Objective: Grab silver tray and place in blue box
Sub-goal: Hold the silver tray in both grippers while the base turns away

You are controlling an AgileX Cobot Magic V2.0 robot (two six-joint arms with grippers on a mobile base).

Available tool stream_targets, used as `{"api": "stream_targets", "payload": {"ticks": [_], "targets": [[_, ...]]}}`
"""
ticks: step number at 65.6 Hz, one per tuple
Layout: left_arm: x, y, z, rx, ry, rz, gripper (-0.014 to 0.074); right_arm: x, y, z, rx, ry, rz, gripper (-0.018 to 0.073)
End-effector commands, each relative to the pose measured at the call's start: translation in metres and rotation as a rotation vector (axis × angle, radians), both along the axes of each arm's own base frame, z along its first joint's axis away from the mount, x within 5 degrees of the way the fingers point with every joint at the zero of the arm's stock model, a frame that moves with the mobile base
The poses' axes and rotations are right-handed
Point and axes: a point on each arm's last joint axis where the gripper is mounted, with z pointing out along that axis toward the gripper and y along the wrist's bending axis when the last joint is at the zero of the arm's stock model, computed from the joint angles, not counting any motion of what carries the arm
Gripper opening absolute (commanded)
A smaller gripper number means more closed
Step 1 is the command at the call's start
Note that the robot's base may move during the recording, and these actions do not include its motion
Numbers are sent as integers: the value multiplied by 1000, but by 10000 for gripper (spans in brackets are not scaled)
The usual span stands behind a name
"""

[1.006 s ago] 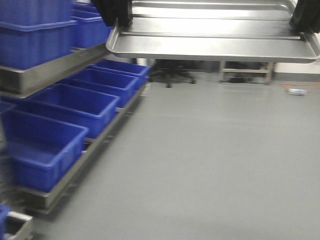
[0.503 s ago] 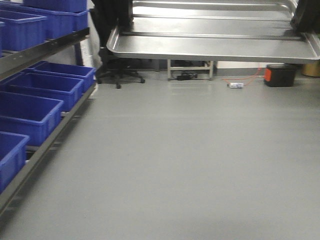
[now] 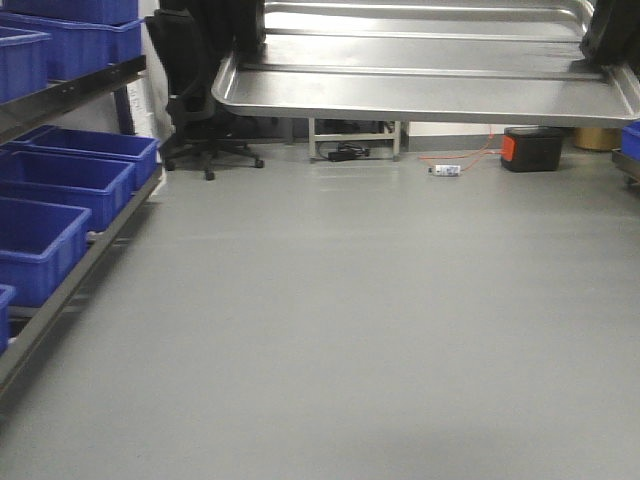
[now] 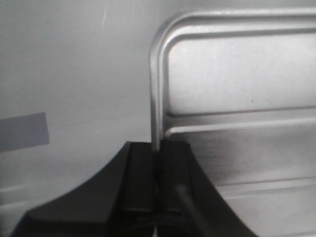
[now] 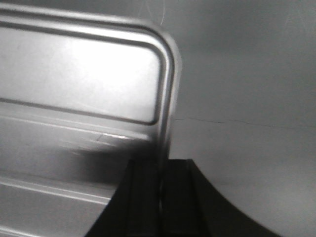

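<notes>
The silver tray [image 3: 420, 85] was held level above the floor [image 3: 380, 330], its short rims pinched by the left gripper [image 4: 158, 148] and the right gripper [image 5: 160, 165], both closed on it, presumably so the load was shared. The blue boxes [image 3: 60, 180] on the rack [image 3: 90, 262] at the left, close together, appeared empty, though only partly seen.
</notes>
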Motion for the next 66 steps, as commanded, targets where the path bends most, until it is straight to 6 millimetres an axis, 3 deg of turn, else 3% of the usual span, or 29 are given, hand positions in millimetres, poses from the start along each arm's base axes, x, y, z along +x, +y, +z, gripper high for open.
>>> {"api": "stream_targets", "payload": {"ticks": [1,66], "targets": [[-9,14,25,22,-55,-1,-98,-1,-6,25,-18,-135,5,59],[-9,13,24,21,-54,-2,-105,-1,-6,25,-18,-135,5,59]]}}
